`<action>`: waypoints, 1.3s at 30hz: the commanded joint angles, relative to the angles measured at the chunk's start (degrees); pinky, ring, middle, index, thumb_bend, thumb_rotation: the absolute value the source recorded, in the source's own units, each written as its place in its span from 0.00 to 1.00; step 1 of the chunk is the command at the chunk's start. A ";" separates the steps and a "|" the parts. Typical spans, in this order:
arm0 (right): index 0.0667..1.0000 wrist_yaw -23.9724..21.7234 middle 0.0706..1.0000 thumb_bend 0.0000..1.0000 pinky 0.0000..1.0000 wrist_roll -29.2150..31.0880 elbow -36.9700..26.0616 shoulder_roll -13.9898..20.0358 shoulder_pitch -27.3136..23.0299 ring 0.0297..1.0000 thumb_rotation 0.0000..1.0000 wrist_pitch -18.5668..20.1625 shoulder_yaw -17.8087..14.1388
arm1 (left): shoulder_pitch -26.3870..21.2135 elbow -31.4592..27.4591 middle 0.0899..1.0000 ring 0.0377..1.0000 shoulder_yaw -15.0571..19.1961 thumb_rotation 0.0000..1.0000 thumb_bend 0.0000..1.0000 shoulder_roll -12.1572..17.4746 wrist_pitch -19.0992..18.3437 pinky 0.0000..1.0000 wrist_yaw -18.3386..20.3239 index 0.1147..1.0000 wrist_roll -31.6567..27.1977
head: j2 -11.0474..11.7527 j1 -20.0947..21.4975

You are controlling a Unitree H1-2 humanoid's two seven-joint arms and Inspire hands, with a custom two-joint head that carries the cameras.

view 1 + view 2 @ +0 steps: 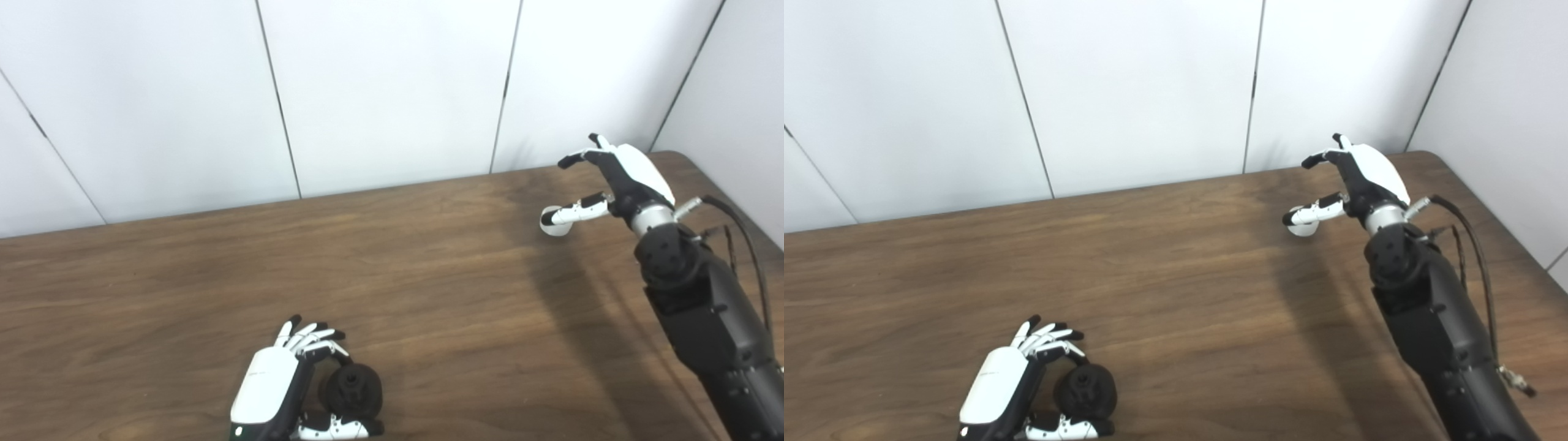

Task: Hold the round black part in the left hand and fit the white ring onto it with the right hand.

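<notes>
My left hand [275,383] sits low at the near edge of the table [392,263], toward the left side. Its fingers [309,340] curl over the top of the round black part [354,390], and my thumb lies along the table just under it, so the part is cupped between fingers and thumb. Whether I am gripping it firmly or only cradling it loosely, I cannot tell; the fingers are bent around it and look to be touching its upper edge. The part itself is a dark, chunky disc with a small hub in its face, turned toward the right.

My right hand [618,177] is far off at the back right of the table, near the wall [392,92], well apart from my left. The arm [704,312] reaches up from the bottom right corner, with a black cable [744,239] looping beside the wrist. Here the fingers are spread wide: the upper ones point left and up, the thumb stretches out to the left below them. The white ring [556,228] sits on the table below the tip of my thumb, not yet touched, and my other fingers are clear of it.
</notes>
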State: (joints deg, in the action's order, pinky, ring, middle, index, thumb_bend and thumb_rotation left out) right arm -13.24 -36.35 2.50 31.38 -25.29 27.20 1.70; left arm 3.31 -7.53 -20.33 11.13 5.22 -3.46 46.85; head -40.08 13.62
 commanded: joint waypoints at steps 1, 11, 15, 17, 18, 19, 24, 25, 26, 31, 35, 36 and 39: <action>0.73 -2.03 1.00 0.95 1.00 -2.93 0.51 2.49 -4.09 1.00 0.24 -0.29 -0.01 | 1.00 1.70 0.76 0.87 0.28 0.05 0.52 1.08 1.25 1.00 -0.97 0.42 -0.15 | 0.00 0.10; 0.75 -9.43 1.00 0.95 1.00 -7.58 8.75 3.45 -9.45 1.00 0.24 -0.30 3.16 | 0.92 1.20 0.76 0.86 0.66 0.05 0.52 1.27 1.02 1.00 -0.03 0.42 -0.53 | -0.11 0.68; 0.75 -9.86 1.00 0.95 1.00 -8.92 11.56 2.65 -10.59 1.00 0.24 -0.29 3.65 | 0.87 1.39 0.76 0.87 0.73 0.05 0.52 1.32 1.11 1.00 -0.14 0.42 -0.38 | -0.18 0.84; 0.75 -9.34 1.00 0.93 1.00 -9.15 12.44 2.17 -10.76 1.00 0.24 -0.29 3.63 | 0.98 1.27 0.76 0.87 0.73 0.05 0.52 1.37 1.18 1.00 -0.16 0.42 -0.30 | -0.22 0.64; 0.74 -8.86 1.00 0.93 1.00 -9.14 12.85 1.94 -10.78 1.00 0.23 -0.29 3.64 | 1.02 1.23 0.76 0.87 0.74 0.05 0.52 1.40 1.27 1.00 -0.23 0.42 -0.29 | -0.25 0.61; 0.74 -8.25 1.00 0.94 1.00 -9.03 13.37 1.69 -10.81 1.00 0.23 -0.30 3.65 | 1.06 1.21 0.76 0.86 0.76 0.05 0.52 1.41 1.29 1.00 -0.27 0.42 -0.27 | -0.25 0.61; 0.72 -6.27 1.00 0.93 1.00 -8.41 15.38 1.26 -10.69 1.00 0.23 -0.33 4.41 | 1.24 0.97 0.76 0.86 0.85 0.05 0.52 1.48 1.39 1.00 -0.22 0.42 -0.27 | -0.42 0.75; 0.72 -6.02 1.00 0.93 1.00 -8.52 15.86 1.16 -10.68 1.00 0.22 -0.32 4.52 | 1.28 0.95 0.76 0.86 0.84 0.05 0.52 1.52 1.51 1.00 -0.30 0.42 -0.27 | -0.42 0.75; 0.72 -5.85 1.00 0.92 1.00 -8.58 16.29 1.12 -10.65 1.00 0.23 -0.32 4.69 | 1.29 0.99 0.76 0.86 0.85 0.05 0.52 1.56 1.70 1.00 -0.36 0.42 -0.39 | -0.42 0.75; 0.70 -5.01 1.00 0.89 1.00 -8.29 16.28 0.94 -9.85 1.00 0.23 -0.31 4.77 | 1.27 1.01 0.76 0.86 1.03 0.05 0.52 1.66 1.89 1.00 -0.25 0.42 -0.70 | -0.57 0.81; 0.68 -4.20 1.00 0.88 1.00 -7.41 16.24 1.09 -9.48 1.00 0.22 -0.40 5.03 | 1.27 0.85 0.76 0.86 1.32 0.05 0.52 1.60 1.76 1.00 -0.26 0.42 -0.76 | -0.57 0.95; 0.67 -4.06 1.00 0.88 1.00 -7.35 16.22 1.07 -9.45 1.00 0.22 -0.39 5.05 | 1.28 0.86 0.76 0.86 1.35 0.05 0.52 1.61 1.75 1.00 -0.28 0.42 -0.68 | -0.57 1.05; 0.66 -3.78 1.00 0.88 1.00 -7.07 15.98 0.89 -9.34 1.00 0.22 -0.34 4.96 | 1.29 0.95 0.76 0.86 1.44 0.05 0.52 1.60 1.91 1.00 -0.33 0.42 -0.77 | -0.54 1.15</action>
State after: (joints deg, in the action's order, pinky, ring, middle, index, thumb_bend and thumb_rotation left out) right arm -18.55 -43.25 19.88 31.15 -32.80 27.20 7.10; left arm 3.33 -7.65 -19.26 11.53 6.06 -3.08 46.52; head -40.61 14.85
